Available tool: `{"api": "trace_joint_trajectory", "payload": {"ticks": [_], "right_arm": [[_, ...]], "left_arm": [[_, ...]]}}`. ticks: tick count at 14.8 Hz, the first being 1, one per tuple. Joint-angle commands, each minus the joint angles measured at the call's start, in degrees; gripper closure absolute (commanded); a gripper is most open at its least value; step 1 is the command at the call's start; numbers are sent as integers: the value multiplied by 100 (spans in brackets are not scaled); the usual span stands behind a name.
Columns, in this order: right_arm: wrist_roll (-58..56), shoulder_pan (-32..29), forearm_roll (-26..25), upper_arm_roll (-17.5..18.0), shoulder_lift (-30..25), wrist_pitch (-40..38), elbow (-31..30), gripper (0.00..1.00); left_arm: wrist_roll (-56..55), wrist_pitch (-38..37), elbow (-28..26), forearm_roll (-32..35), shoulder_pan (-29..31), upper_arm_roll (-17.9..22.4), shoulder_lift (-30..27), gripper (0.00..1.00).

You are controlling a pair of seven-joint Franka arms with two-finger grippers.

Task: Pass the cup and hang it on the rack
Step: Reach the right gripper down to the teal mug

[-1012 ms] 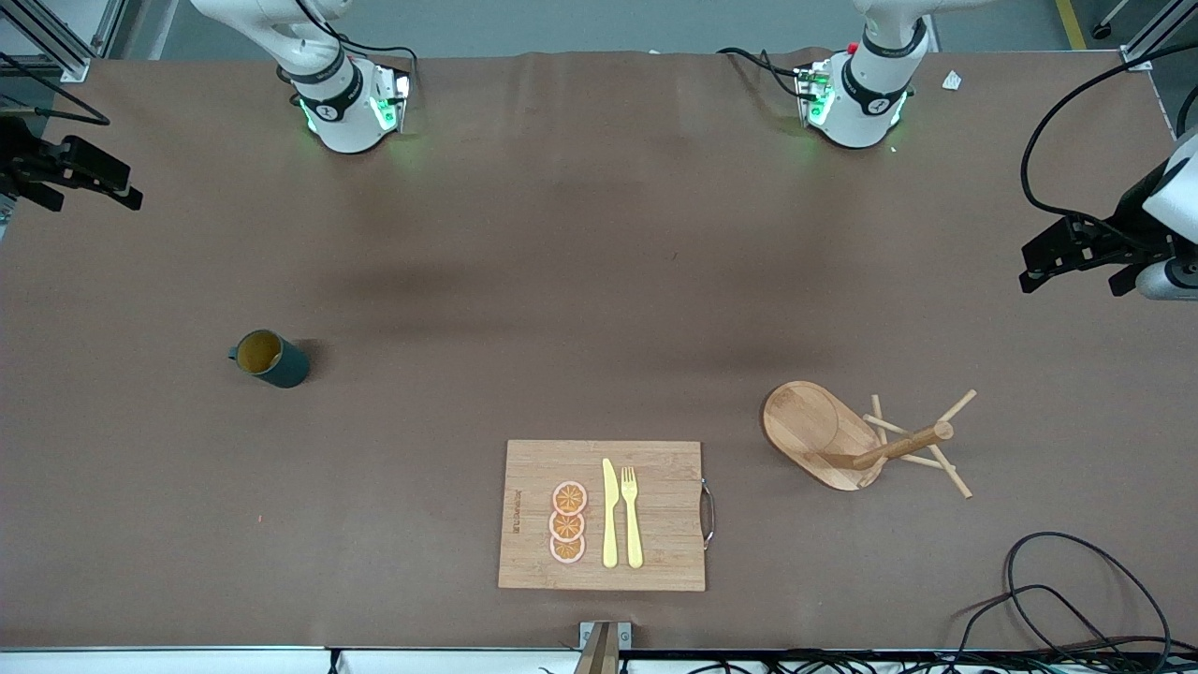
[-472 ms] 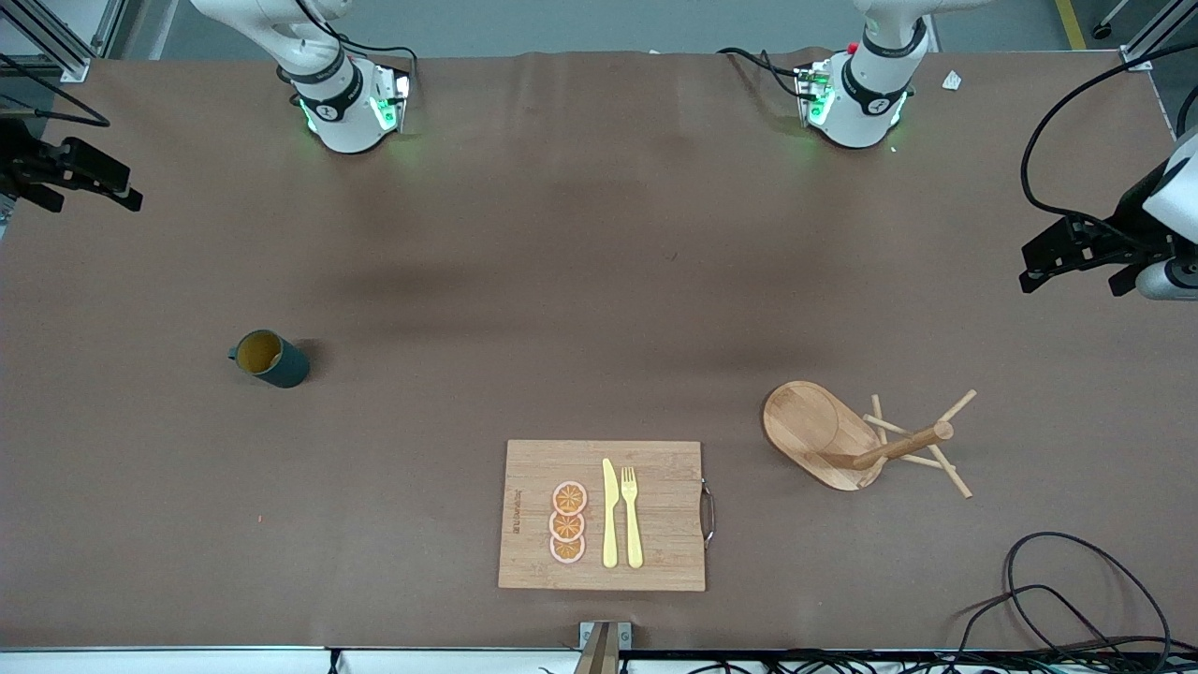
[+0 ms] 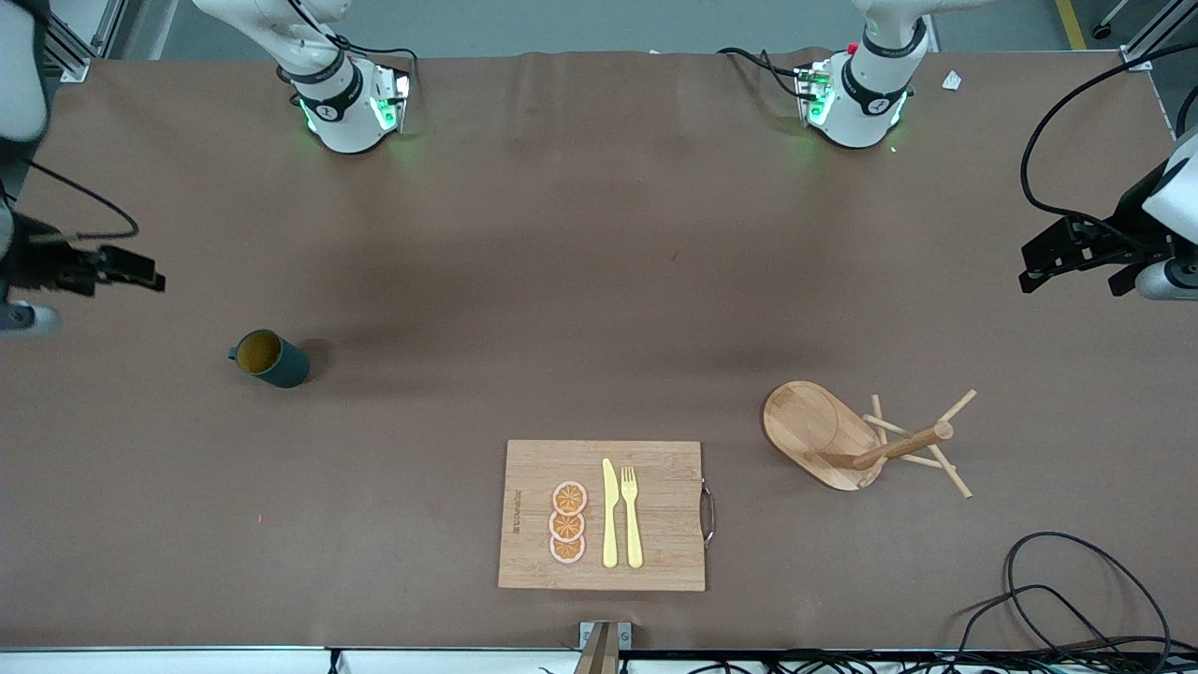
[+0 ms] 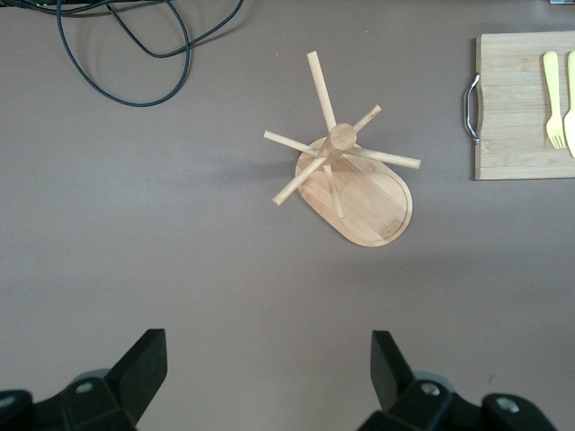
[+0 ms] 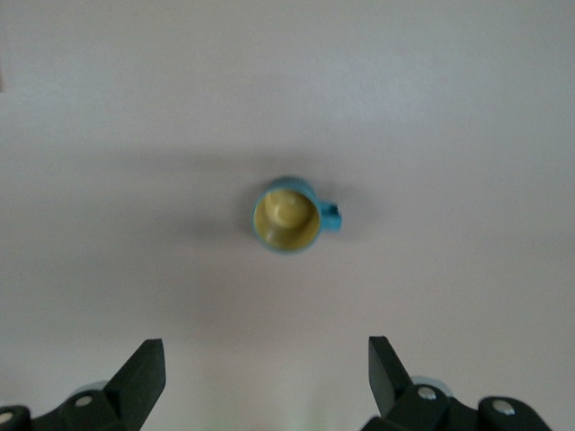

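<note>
Your right pincer [image 3: 140, 279] has dropped lower at frame's left edge, spread wide and empty above the upright, empty ribbed teal mug [image 3: 270, 358]; left pincer [image 3: 1076, 267] waits, likewise agape, bamboo mug tree [image 3: 847, 440] bare.

Dark teal ribbed cup [image 3: 270, 358] upright on the table, toward the right arm's end; light bamboo peg rack [image 3: 856, 437] upright, toward the left arm's end.

A broad table [image 3: 580, 281] covered in matte brown sheeting fills the scene, lit evenly from above with soft shadows across its middle. A strip of grey floor [image 3: 599, 23] runs along the table's edge by the arm bases, crossed by a yellow line [image 3: 1072, 23]. Aluminium frame rails [image 3: 1149, 37] stand at the table's corners there. Black cables [image 3: 1076, 599] coil on the table's corner nearest the camera.
</note>
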Motion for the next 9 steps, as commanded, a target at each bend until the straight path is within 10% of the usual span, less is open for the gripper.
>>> {"api": "trace_joint_trajectory", "payload": {"ticks": [1, 9], "right_arm": [[-797, -36, 87, 59, 233, 657, -422, 0], [-3436, -413, 156, 76, 1279, 3013, -1557, 0]], "left_arm": [[47, 5, 7, -45, 29, -13, -9, 0], [47, 5, 7, -45, 29, -13, -9, 0]]}}
